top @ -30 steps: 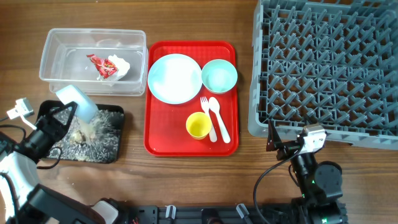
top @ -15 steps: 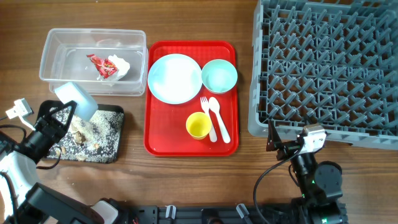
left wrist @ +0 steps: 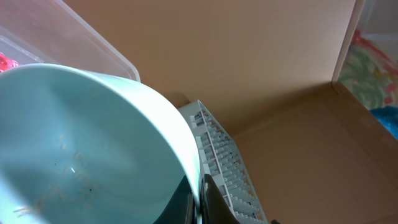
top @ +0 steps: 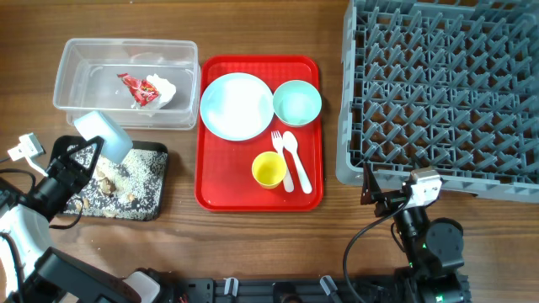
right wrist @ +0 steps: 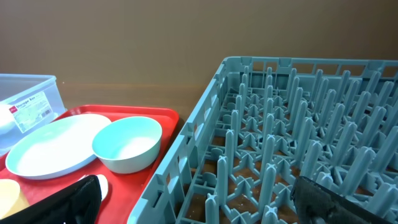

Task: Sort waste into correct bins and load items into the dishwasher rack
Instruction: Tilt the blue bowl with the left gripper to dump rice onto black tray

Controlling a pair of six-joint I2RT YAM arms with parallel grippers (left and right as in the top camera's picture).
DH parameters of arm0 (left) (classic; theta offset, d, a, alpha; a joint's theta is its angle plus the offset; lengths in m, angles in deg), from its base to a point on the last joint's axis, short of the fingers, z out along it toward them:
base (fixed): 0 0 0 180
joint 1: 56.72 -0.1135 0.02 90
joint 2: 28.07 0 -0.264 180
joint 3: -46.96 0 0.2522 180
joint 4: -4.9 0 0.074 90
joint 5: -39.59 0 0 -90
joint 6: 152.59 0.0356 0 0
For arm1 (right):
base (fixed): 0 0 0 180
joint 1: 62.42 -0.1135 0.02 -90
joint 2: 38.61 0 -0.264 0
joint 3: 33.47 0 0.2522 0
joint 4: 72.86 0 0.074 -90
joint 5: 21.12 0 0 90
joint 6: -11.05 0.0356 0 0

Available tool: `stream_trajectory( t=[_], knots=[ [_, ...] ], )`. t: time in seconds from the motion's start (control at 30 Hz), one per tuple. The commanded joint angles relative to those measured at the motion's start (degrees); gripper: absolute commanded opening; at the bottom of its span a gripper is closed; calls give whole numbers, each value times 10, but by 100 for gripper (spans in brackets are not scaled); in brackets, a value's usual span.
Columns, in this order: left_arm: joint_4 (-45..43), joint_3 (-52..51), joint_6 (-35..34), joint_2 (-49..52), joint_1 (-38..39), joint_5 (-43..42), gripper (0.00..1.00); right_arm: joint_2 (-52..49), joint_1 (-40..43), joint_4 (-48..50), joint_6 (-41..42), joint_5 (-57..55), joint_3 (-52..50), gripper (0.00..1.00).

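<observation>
While your left gripper (top: 88, 156) is clamped on the rim of one pale blue-green bowl (top: 103, 137), tipped mouth-down over the black tray (top: 162, 181) to the left of the red tray (top: 219, 181), the waste half of the job looks close to finished by my reading. Food scraps (top: 114, 178) lie scattered inside the black tray. A few bits sit at or just past the edge farthest from the red tray, and I cannot tell which. The left wrist view shows only faint specks on the bowl's inner wall. The red-and-white wrapper (top: 136, 89) and white tissue (top: 163, 87) sit together in the clear tub (top: 126, 44), also left of the red tray, at its far end. Loading has not begun: the dishwasher rack (top: 438, 101), right of the red tray, holds nothing that I can see. On the red tray stand the plate (top: 237, 105), the second bowl (top: 296, 102), the yellow cup (top: 268, 170), the fork (top: 282, 164) and the spoon (top: 298, 167), all unracked. Your right gripper (top: 370, 198) hangs to the right of the red tray, near the rack's front corner. The right wrist view shows its fingers (right wrist: 71, 200) spread wide with nothing between them. Outstanding, in my judgement: six items to rack, the held bowl included, and any stray crumbs to check.
</observation>
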Motion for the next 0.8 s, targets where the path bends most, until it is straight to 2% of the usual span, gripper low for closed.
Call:
stream_trajectory(
  t=[0.0, 0.3, 0.37, 0.57, 0.77],
  knots=[
    [6, -4, 6, 3, -3, -20, 4, 4, 2, 2, -5, 9, -1, 100],
    [16, -4, -9, 3, -3, -19, 4, 4, 2, 2, -5, 9, -1, 100],
    [6, -4, -4, 4, -5, 4, 4, 4, 2, 2, -5, 9, -1, 100],
    [6, -4, -1, 5, -7, -19, 4, 4, 2, 2, -5, 9, -1, 100],
    [11, -4, 0, 5, -5, 22, 4, 4, 2, 2, -5, 9, -1, 100]
  ],
)
